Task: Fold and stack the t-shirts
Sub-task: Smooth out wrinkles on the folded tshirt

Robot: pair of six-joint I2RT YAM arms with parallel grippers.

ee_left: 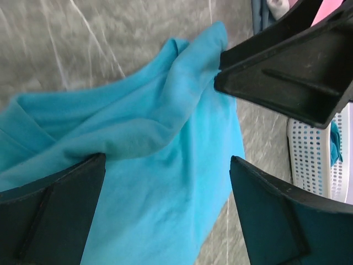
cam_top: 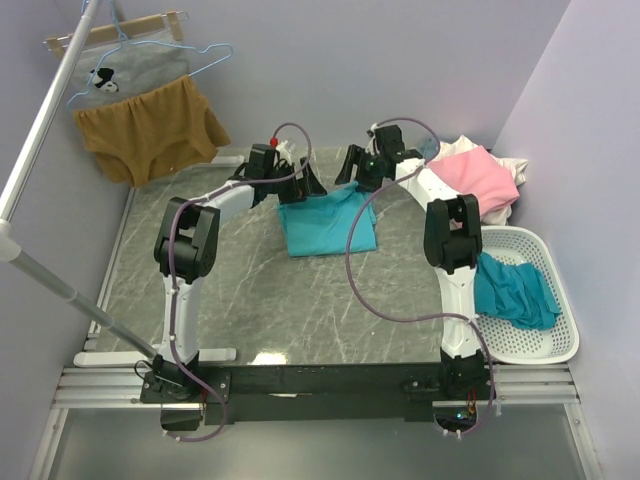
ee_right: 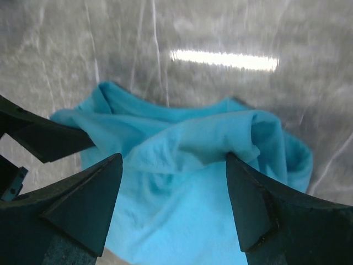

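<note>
From up top, the turquoise t-shirt [cam_top: 328, 222] is lying rumpled on the table [cam_top: 250, 290] toward the far middle, with the left gripper [cam_top: 306, 185] hovering at its far-left corner and the right gripper [cam_top: 352, 168] at its far-right, so neither's nearer. Left wrist cam is showing those jaws spread wide, cloth right underneath. Right wrist cam is showing jaws spread too, pinching nothing, a bunched ridge running crosswise between them, so I'm guessing the pinch is coming in at a slant.
</note>
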